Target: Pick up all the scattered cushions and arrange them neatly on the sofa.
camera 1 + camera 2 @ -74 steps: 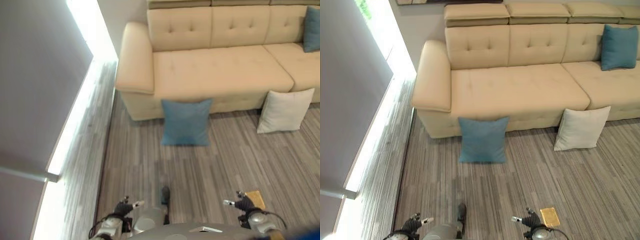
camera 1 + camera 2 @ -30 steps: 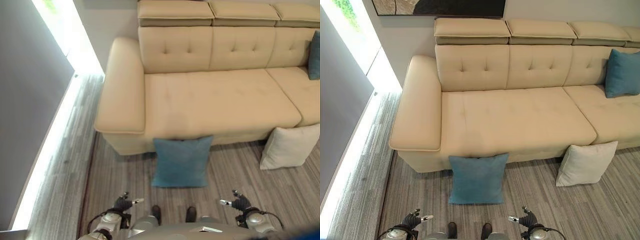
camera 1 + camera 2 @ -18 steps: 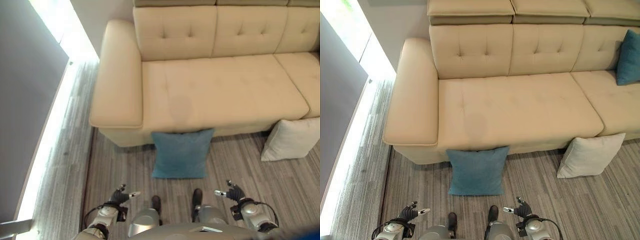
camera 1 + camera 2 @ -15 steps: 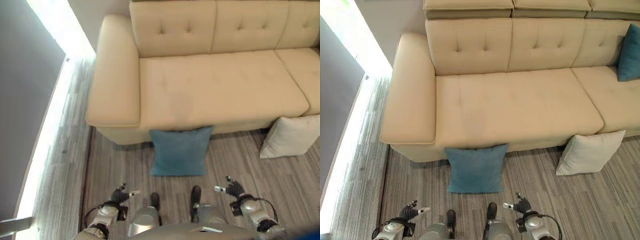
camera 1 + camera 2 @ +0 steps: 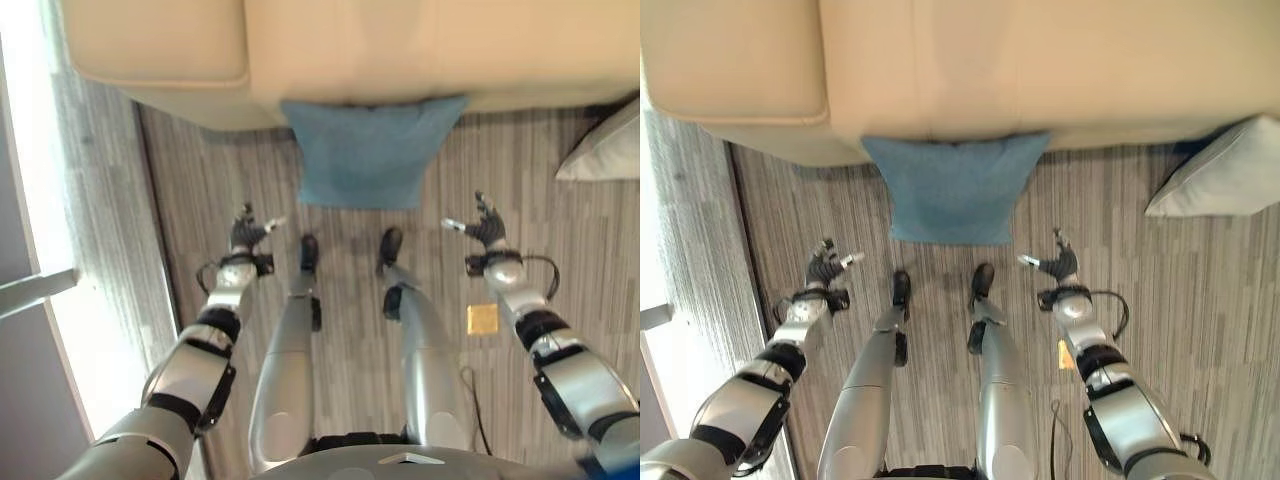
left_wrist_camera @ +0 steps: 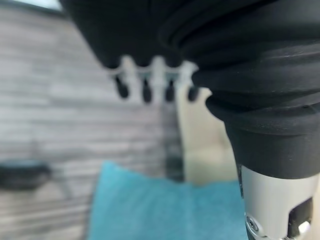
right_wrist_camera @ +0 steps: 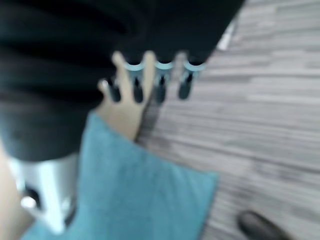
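A blue cushion [image 5: 368, 150] leans on the floor against the front of the beige sofa [image 5: 300, 45], straight ahead of me. A white cushion [image 5: 1220, 180] leans against the sofa further right. My left hand [image 5: 245, 236] reaches out low to the left of the blue cushion, fingers straight and holding nothing. My right hand [image 5: 485, 226] reaches out low to its right, open as well. Both hands stop short of the cushion. The blue cushion [image 6: 165, 207] lies past the fingers in the left wrist view and the blue cushion [image 7: 135, 195] likewise in the right wrist view.
The sofa's armrest [image 5: 735, 65] juts out at the left. A bright strip of window light [image 5: 25, 220] runs along the grey plank floor [image 5: 560, 230] on the left. A small tan square [image 5: 482, 319] lies on the floor beside my right arm.
The camera has tipped down and closer to the sofa. Both arms have stretched forward, the hands now flanking the blue cushion.
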You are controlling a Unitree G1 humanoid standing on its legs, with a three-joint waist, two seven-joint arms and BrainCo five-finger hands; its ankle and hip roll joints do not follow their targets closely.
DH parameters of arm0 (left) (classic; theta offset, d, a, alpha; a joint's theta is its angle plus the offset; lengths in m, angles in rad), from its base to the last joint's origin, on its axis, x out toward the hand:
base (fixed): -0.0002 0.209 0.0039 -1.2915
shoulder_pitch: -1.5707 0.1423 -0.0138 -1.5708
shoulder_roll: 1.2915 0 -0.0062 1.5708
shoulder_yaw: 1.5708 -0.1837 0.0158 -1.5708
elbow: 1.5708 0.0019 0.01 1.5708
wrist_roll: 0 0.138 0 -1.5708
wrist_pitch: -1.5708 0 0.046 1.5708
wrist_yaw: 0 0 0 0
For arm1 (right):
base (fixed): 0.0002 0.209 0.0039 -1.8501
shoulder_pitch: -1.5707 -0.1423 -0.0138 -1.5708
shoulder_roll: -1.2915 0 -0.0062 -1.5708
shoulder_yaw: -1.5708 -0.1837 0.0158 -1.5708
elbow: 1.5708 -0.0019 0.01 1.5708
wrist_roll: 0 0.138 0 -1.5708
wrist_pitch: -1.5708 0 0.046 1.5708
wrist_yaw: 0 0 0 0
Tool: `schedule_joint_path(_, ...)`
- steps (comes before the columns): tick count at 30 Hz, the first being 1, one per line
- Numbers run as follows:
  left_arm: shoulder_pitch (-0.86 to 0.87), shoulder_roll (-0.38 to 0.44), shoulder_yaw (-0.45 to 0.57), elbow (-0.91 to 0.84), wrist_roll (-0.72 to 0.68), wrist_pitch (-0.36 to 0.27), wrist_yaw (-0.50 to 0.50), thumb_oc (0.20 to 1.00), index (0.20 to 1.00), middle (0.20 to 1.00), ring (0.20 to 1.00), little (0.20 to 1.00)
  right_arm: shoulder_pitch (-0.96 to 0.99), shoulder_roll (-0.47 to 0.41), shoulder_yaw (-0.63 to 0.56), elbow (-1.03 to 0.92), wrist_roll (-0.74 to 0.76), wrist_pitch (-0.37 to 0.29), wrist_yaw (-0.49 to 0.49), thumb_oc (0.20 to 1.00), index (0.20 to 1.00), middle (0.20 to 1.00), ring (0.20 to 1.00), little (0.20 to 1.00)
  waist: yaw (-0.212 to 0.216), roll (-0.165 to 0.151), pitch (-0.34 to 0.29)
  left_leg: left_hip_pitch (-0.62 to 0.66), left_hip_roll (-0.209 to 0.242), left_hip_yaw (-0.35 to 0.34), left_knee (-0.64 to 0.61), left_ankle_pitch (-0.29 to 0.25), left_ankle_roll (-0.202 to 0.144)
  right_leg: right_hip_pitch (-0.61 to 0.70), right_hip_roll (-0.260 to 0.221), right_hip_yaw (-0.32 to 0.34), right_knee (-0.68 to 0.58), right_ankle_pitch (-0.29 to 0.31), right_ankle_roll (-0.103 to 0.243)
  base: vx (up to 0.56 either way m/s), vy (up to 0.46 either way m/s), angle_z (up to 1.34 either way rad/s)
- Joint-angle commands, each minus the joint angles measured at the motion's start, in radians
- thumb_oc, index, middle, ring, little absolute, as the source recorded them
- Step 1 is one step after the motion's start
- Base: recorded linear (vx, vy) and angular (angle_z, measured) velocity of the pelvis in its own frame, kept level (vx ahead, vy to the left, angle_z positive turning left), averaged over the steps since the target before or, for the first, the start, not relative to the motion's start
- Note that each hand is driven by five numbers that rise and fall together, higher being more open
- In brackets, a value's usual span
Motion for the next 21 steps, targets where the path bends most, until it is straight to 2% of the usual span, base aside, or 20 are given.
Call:
schedule_joint_path(1,0.02,0.031,0.034,0.014,-0.076,-0.041,0.033,1.0,1.0,1.0,1.0,1.0,0.022,-0.07,0.038,-0.038,0.011,-0.038,-0.083,1.0,1.0,1.0,1.0,1.0,-0.014,0.029,-0.126,-0.093,-0.017,-0.01,0.045,-0.036,-0.005,-0.066,-0.037,0.088,0.065,-0.035,0.108,-0.04,0.059,-0.02)
schedule_joint_path(2,0.018,0.031,0.034,0.016,-0.076,-0.041,0.033,1.0,1.0,1.0,1.0,1.0,0.019,-0.07,0.038,-0.037,0.011,-0.039,-0.083,1.0,1.0,1.0,1.0,1.0,-0.015,0.029,-0.129,-0.099,-0.017,-0.01,0.047,-0.037,-0.005,-0.072,-0.038,0.089,0.067,-0.036,0.108,-0.03,0.058,-0.08)
schedule_joint_path(5,-0.101,0.064,0.01,0.006,-0.107,-0.042,0.039,1.0,1.0,1.0,1.0,1.0,-0.101,-0.115,0.054,-0.025,0.032,-0.037,-0.104,1.0,1.0,1.0,1.0,1.0,-0.026,0.044,-0.135,-0.234,-0.01,-0.003,0.079,-0.037,-0.011,-0.218,-0.042,0.118,0.114,-0.041,0.109,-0.01,0.06,-0.07)
schedule_joint_path(10,-0.222,0.105,-0.027,-0.032,-0.116,-0.042,0.052,1.0,1.0,1.0,1.0,1.0,-0.21,-0.155,0.069,0.002,0.06,-0.031,-0.111,1.0,1.0,1.0,1.0,1.0,-0.031,0.058,-0.14,-0.36,-0.023,0.003,0.122,-0.042,-0.005,-0.357,-0.036,0.145,0.165,-0.048,0.112,0.02,0.033,-0.04)
schedule_joint_path(14,-0.323,0.141,-0.046,-0.04,-0.194,-0.05,0.028,1.0,1.0,1.0,1.0,1.0,-0.325,-0.19,0.106,0.051,0.097,-0.029,-0.099,1.0,1.0,1.0,1.0,1.0,-0.044,0.065,-0.133,-0.46,-0.025,0.016,0.169,-0.05,0.001,-0.47,-0.03,0.165,0.216,-0.055,0.113,0.04,-0.009,-0.06)
schedule_joint_path(21,-0.462,0.135,-0.094,-0.032,-0.225,-0.053,0.039,1.0,1.0,1.0,1.0,1.0,-0.452,-0.202,0.15,0.106,0.147,-0.028,-0.094,1.0,1.0,1.0,1.0,1.0,-0.056,0.08,-0.098,-0.531,-0.023,0.027,0.181,-0.047,0.009,-0.55,-0.019,0.18,0.234,-0.051,0.121,0.01,-0.001,-0.02)
